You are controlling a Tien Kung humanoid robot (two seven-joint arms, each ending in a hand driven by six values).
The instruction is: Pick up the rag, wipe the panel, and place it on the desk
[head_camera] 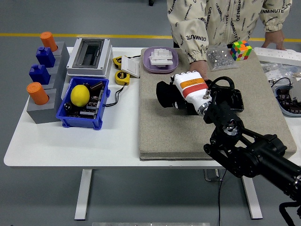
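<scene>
Wiping: right hand [188, 87], fingers clamped on black rag [165, 94], pressed it flat across black panel [230, 101] on the felt mat [188, 136] at counter's 3 o'clock. Person's hand [200, 69] rested just beyond, likely steadying panel.
</scene>
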